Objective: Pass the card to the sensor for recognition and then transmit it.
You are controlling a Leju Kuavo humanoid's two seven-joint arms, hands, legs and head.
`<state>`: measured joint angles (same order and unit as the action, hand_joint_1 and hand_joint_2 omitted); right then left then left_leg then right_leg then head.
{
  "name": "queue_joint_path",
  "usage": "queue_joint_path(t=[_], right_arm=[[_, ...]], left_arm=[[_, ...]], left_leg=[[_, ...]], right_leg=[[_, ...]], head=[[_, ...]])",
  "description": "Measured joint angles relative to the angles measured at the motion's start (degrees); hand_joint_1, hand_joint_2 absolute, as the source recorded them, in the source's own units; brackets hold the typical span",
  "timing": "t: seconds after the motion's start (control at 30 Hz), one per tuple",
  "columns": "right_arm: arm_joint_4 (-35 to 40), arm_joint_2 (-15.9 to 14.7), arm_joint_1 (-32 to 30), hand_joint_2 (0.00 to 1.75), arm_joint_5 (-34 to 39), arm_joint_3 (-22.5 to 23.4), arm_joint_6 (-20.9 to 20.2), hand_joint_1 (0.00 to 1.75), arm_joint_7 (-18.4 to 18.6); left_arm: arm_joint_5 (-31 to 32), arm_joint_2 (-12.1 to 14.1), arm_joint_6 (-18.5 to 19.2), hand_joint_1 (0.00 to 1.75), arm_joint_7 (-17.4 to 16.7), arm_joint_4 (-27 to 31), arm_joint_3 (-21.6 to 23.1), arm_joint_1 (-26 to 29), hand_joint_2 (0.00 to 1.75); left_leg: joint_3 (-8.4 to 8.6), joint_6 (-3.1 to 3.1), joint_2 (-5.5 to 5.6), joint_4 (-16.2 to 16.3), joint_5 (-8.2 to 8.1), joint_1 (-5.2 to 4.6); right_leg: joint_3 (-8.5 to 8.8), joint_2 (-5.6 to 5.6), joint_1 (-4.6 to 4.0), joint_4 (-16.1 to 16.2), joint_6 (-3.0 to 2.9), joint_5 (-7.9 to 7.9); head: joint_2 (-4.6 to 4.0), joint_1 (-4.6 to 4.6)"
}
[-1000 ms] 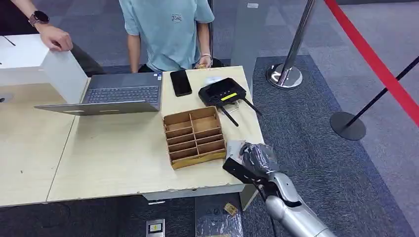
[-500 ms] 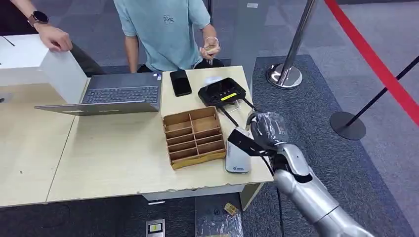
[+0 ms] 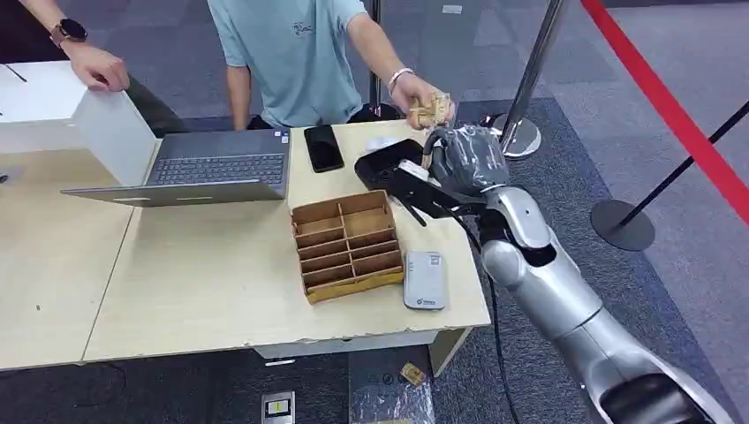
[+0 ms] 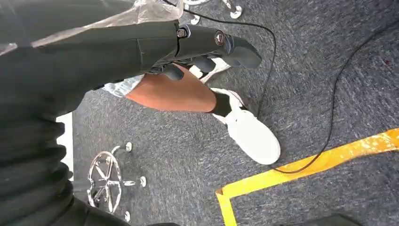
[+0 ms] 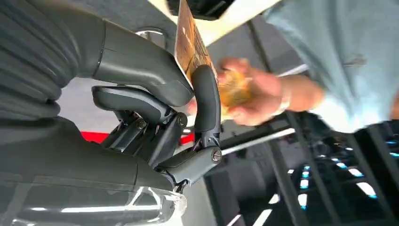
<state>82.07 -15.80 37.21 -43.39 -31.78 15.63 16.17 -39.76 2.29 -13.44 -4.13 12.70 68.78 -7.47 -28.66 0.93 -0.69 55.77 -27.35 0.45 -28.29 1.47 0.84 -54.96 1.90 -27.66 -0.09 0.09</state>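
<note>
Raised from the near table edge, the right hand [image 3: 459,159] now sits high over the far right corner of the table [image 3: 203,283], above the black box with antennas [image 3: 389,163]. Its thumb and one finger pinch the card [image 5: 188,44] by one edge, as the right wrist view shows; the other fingers curl beneath. A person's hand [image 3: 424,99] has come forward and nearly meets the robot's, holding something tan that could be a second card, though blur prevents certainty. The white sensor [image 3: 425,279] lies flat near the front right table edge, beside the cardboard tray [image 3: 346,244], well apart from the card. Judged from this, the reading step looks finished and the hand-over is under way. From the head camera the card shows edge-on as a thin tan sliver at the fingertips. The left hand [image 4: 202,47] hangs beside the body over grey carpet, fingers loosely curled and holding nothing visible; it is not closed.
</note>
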Motion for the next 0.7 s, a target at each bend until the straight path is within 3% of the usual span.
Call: queue_joint_path(t=[0.37, 0.67, 0.7], right_arm=[[-4.8, 4.3, 5.1, 1.75, 0.3, -3.8, -0.2, 1.75, -1.7], [-8.3, 6.0, 6.3, 1.75, 0.3, -5.7, -0.2, 1.75, -1.9], [-8.6, 6.1, 6.4, 1.75, 0.3, -5.9, -0.2, 0.87, -1.9]], left_arm=[[0.4, -0.3, 0.0, 0.0, -0.2, 0.0, 0.0, -0.1, 1.75], [0.8, -0.3, -0.2, 0.0, -0.2, 0.0, 0.0, -0.1, 1.75], [0.8, -0.3, -0.2, 0.0, -0.3, 0.0, 0.0, -0.1, 1.75]], left_leg=[[-0.03, 0.0, 0.0, 0.0, 0.0, 0.0], [-0.02, 0.0, 0.0, 0.0, 0.0, 0.0], [-0.02, 0.0, -0.01, 0.0, 0.0, 0.0]], right_leg=[[-0.03, 0.0, 0.0, 0.0, 0.0, 0.0], [-0.03, 0.0, 0.0, 0.0, 0.0, 0.0], [-0.03, 0.0, 0.0, 0.0, 0.0, 0.0]], head=[[0.0, -0.02], [0.0, -0.02], [0.0, -0.02]])
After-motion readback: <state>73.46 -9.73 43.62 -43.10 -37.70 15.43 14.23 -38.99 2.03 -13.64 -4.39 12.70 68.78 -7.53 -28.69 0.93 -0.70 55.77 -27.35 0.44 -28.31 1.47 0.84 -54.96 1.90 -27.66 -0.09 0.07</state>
